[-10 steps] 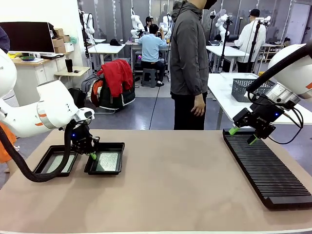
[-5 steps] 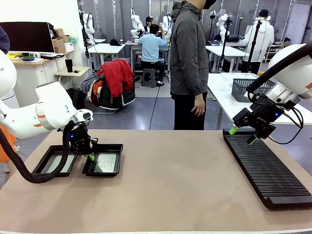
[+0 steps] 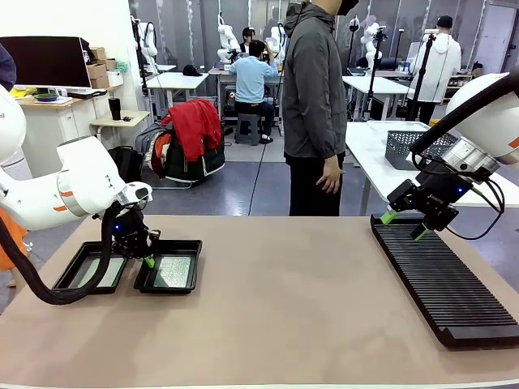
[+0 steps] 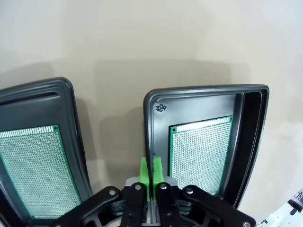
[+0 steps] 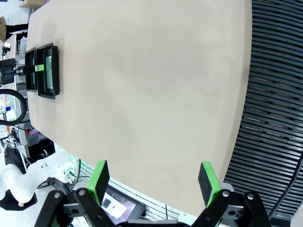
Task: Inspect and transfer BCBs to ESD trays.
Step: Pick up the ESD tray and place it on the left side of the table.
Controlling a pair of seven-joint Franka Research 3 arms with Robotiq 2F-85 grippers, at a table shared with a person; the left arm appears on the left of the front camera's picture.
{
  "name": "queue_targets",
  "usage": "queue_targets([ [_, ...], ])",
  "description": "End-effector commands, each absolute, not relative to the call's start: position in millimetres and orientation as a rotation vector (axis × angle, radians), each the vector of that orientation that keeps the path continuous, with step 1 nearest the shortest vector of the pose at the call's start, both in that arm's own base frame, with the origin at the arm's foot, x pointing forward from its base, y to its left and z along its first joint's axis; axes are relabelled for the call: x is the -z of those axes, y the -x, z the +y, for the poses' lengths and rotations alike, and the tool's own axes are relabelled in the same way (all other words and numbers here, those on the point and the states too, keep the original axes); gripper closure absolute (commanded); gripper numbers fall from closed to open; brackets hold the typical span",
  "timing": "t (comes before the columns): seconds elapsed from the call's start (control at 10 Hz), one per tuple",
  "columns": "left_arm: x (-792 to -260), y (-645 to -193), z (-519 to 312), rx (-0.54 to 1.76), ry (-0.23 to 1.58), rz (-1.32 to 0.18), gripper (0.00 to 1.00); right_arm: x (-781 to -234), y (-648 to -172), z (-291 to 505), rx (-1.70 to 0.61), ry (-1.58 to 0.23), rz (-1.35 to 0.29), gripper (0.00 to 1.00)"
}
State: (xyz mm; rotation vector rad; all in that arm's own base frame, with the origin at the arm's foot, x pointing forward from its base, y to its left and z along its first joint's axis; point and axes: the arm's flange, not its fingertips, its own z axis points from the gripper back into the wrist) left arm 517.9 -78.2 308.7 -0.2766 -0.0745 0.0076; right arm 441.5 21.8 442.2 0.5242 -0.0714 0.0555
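Two black ESD trays lie side by side at the table's left. Each holds a green BCB, one in the left tray (image 3: 96, 272) and one in the right tray (image 3: 173, 271). My left gripper (image 3: 148, 261) is shut on the right tray (image 3: 195, 266), its green pads pinching the rim wall that faces the left tray (image 3: 79, 250). In the left wrist view the left gripper (image 4: 151, 169) clamps that wall beside the BCB (image 4: 201, 151); the other tray (image 4: 42, 85) and its BCB (image 4: 38, 175) lie to the left. My right gripper (image 3: 401, 225) hangs open over the rack, holding nothing (image 5: 154, 182).
A long black slotted rack (image 3: 442, 279) runs along the table's right side (image 5: 274, 118). A person in a grey jacket (image 3: 314, 89) stands at the far edge, hands down. A grey mesh basket (image 3: 403, 146) sits on the table behind. Both trays show small and far off (image 5: 47, 71).
My left gripper has slid the right tray a little to the left, closer to the left tray. The right arm has not moved.
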Motion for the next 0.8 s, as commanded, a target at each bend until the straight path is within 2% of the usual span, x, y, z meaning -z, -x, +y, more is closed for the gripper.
queue_targets([
  [0.0, -309, -518, -80, -0.005, 0.279, -0.075, 0.96, -443, -441, 23, -0.034, -0.517, -0.068, 0.0],
  [0.2, -309, -518, -78, -0.01, 0.256, -0.059, 0.96, -443, -441, 23, -0.034, -0.517, -0.068, 0.0],
  [0.5, -319, -519, -82, -0.005, 0.217, -0.038, 0.68, -443, -441, 23, -0.034, -0.517, -0.068, 0.0],
  [0.6, -326, -519, -83, -0.002, 0.202, -0.035, 0.74, -443, -441, 23, -0.034, -0.517, -0.068, 0.0],
  [0.7, -334, -518, -86, 0.005, 0.181, -0.04, 0.49, -443, -441, 23, -0.034, -0.517, -0.068, 0.0],
])
